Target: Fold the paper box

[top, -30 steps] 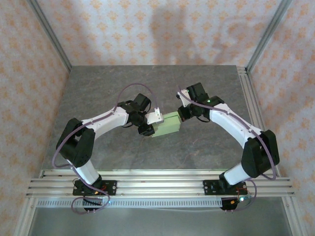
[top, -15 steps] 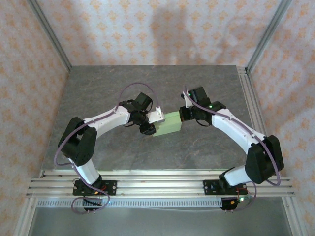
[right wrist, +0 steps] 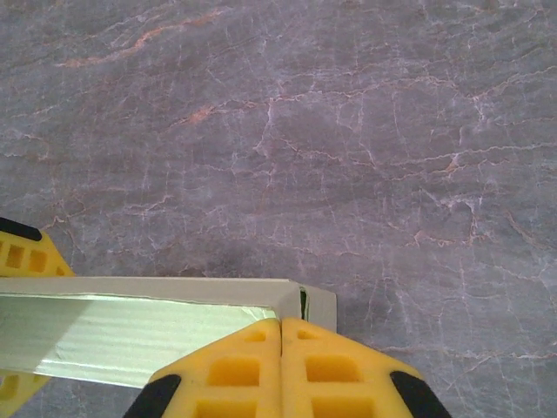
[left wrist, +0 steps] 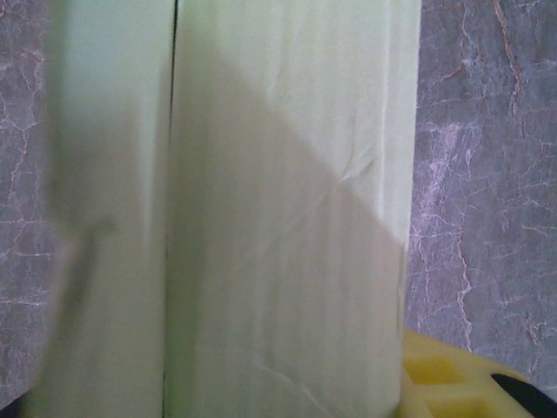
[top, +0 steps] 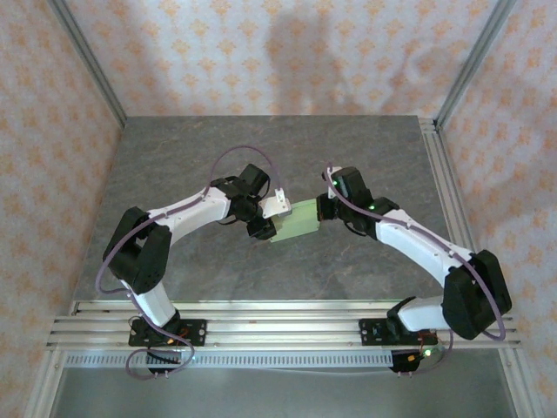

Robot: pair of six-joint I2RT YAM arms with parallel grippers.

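Note:
The paper box (top: 296,219) is a pale green flat box in the middle of the table, held a little tilted. My left gripper (top: 265,226) is part open on its left end. In the left wrist view the box (left wrist: 278,218) takes up most of the frame, with one yellow finger (left wrist: 444,379) beside its right edge. My right gripper (top: 324,209) is shut at the box's right end. In the right wrist view its joined tips (right wrist: 280,326) press against the near corner of the box (right wrist: 130,335), with nothing between them. The left gripper's yellow fingers (right wrist: 24,251) show at the far end.
The grey stone-patterned table (top: 191,148) lies bare around the box. Metal frame posts (top: 87,61) and patterned walls enclose it on three sides. An aluminium rail (top: 278,318) carrying both arm bases runs along the near edge.
The right arm has swung its elbow outward and brought its shut gripper slightly left, tight against the box's right end. The left gripper and the box have barely moved.

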